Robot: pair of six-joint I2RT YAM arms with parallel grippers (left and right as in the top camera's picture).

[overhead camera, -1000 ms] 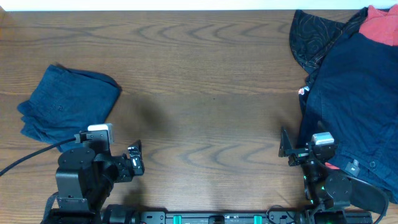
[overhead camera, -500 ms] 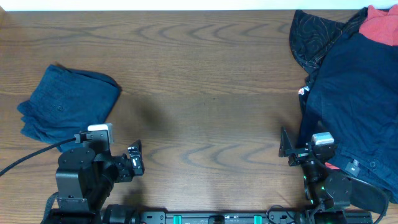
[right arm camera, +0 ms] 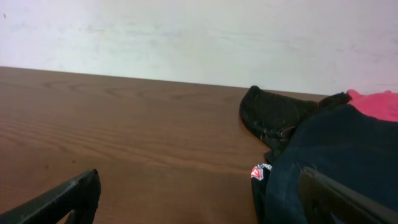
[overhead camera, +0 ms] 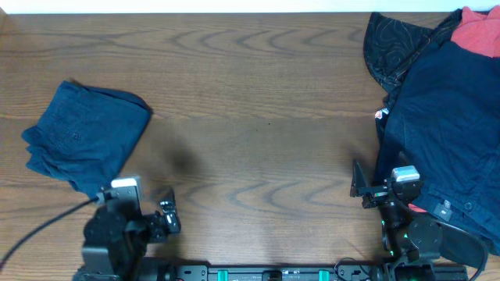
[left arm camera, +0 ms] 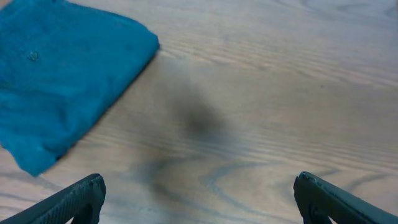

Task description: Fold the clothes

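Observation:
A folded navy garment [overhead camera: 82,136] lies at the table's left; it also shows in the left wrist view [left arm camera: 56,81]. A pile of clothes sits at the right: a large navy piece [overhead camera: 445,117], a black patterned piece [overhead camera: 388,43] and a coral-red piece [overhead camera: 478,33]. The right wrist view shows the navy piece [right arm camera: 336,162], the black piece [right arm camera: 270,115] and the red one [right arm camera: 376,102]. My left gripper [overhead camera: 166,217] is open and empty near the front edge, right of the folded garment. My right gripper [overhead camera: 361,187] is open and empty beside the pile's left edge.
The wooden table [overhead camera: 258,117] spreads between the folded garment and the pile. A black cable [overhead camera: 31,234] trails from the left arm off the left edge. A small red and white label [overhead camera: 380,114] shows at the pile's edge. A white wall [right arm camera: 186,37] stands behind the table.
My left arm has drawn back toward the front edge, uncovering the folded garment's lower corner. The right arm and the clothes have not moved.

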